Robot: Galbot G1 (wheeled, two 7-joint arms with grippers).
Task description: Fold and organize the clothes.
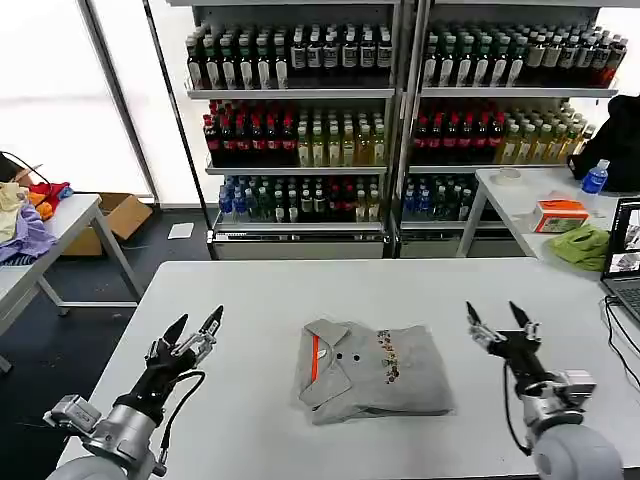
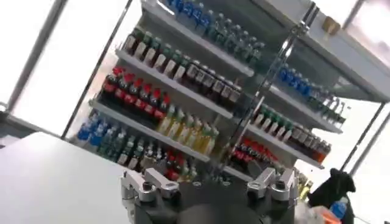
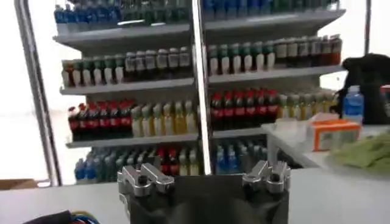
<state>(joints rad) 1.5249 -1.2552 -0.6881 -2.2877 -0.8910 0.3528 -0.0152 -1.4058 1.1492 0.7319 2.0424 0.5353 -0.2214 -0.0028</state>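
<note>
Shirt (image 1: 372,372) sits folded mid-table, a bit toward the near edge: grey, buttoned collar with red-orange trim on its left side, small multicoloured print down the chest. Sleeves tucked under, outline roughly rectangular, so we judge this fold done, or close to it. Bottom right corner looks slightly loose; could want a smoothing pass.

We hold both grippers clear of it. Left gripper (image 1: 196,326) hovers over the near-left part of the table, fingers apart, tips pointing away from us, well apart from the shirt. Right gripper (image 1: 498,319) mirrors it over the near-right part, fingers also apart, holding nothing. Symmetric stand-off either side reads as a neutral pose: out of the cloth's way, ready to go in from both edges if a further fold or a move to a pile is needed. Both wrist views look out at the shelves, not down, which fits arms raised and level.

Table (image 1: 260,290) is white, smooth, matte; the cloth should slide on it easily, so a pinch-lift beats dragging.

Room: shelves (image 1: 400,110) of bottled drinks along the back wall, bright windows to the left. Side table (image 1: 60,225) on the left carries a purple-orange-yellow heap (image 1: 28,215). Another table (image 1: 520,195) to the right holds a lime-green cloth (image 1: 583,245), an orange box (image 1: 560,214) and a bottle (image 1: 595,178); laptop (image 1: 625,255) at the right edge.
</note>
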